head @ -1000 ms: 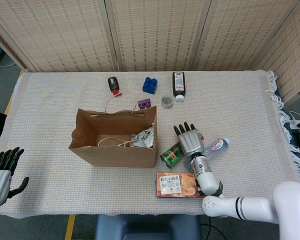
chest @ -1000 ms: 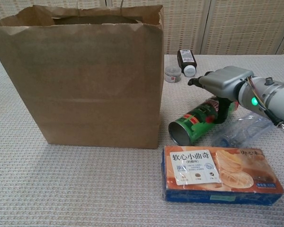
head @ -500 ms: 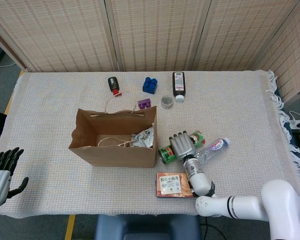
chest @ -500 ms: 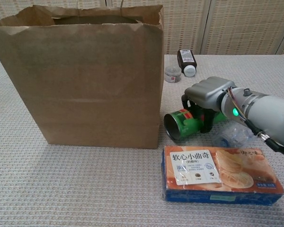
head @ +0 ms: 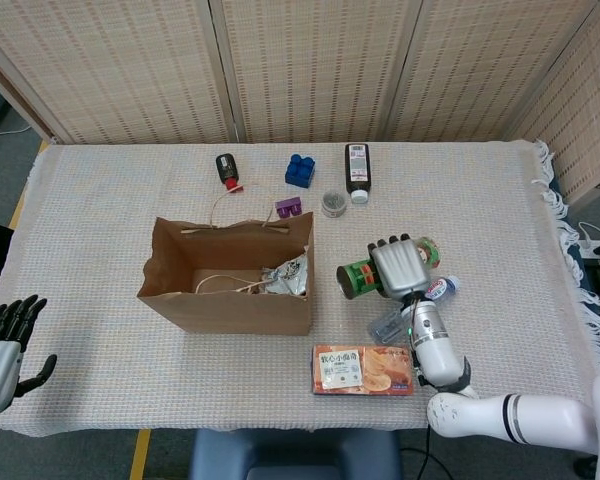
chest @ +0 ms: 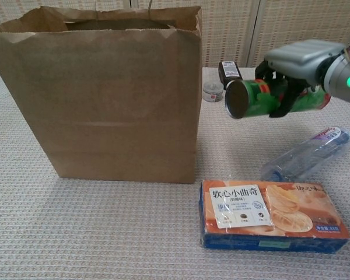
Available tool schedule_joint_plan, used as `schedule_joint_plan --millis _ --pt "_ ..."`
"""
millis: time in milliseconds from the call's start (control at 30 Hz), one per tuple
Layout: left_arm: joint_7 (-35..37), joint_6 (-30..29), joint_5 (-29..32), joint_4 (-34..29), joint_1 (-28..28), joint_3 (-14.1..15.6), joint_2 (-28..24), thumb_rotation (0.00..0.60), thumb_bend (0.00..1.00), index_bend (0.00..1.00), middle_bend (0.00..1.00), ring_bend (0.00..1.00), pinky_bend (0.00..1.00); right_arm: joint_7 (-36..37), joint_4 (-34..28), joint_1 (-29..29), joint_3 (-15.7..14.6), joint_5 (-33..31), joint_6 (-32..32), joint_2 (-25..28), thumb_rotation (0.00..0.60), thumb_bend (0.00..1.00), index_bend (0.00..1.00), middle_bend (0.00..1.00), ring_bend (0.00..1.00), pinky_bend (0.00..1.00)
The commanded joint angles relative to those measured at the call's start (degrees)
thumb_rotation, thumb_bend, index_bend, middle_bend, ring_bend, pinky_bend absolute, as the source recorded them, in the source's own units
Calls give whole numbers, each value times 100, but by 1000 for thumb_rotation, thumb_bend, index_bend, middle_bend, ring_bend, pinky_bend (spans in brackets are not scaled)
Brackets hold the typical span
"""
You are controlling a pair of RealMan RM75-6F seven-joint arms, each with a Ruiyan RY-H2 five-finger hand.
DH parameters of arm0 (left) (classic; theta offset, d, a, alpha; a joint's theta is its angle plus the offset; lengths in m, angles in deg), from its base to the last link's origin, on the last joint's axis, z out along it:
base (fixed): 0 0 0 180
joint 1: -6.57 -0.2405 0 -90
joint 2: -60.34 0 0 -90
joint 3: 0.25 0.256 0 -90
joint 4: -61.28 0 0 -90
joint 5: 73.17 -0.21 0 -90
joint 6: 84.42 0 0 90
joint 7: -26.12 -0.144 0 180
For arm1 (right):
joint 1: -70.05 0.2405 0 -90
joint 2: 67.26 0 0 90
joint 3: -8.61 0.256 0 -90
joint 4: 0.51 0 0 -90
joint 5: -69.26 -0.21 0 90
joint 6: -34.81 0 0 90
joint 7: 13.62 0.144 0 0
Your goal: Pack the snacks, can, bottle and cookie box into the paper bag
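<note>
Woven tablecloth (head: pixel 100 200), screen wall behind; right hand (head: pixel 401 268) now wrapped around green can (chest: pixel 262 98), lifted clear of the cloth, held sideways right of paper bag (head: pixel 230 290). Half a second back the can lay on the table by the plastic bottle (chest: pixel 306 154); pick done, bagging next. Bottle and cookie box (chest: pixel 271 214) unpacked. Left hand (head: pixel 2 345) idle, fingers spread, empty
</note>
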Motion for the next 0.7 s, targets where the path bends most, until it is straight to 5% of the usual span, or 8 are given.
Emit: schedule_joint_plan --millis 33,433,700 --pt "-45 1 9 -11 5 -8 10 600 358 38 0 0 0 1089 -481 -378 709 705 846 369 600 349 778 676 722 846" --pt "-113 29 28 -37 33 -30 23 600 357 38 0 0 0 1843 -982 70 2430 1189 2154 -277 600 350 738 676 665 826" --pt "-47 39 11 -10 41 -25 16 600 358 38 0 0 0 1924 -662 1099 3070 1150 2469 -1447 600 349 738 676 653 818"
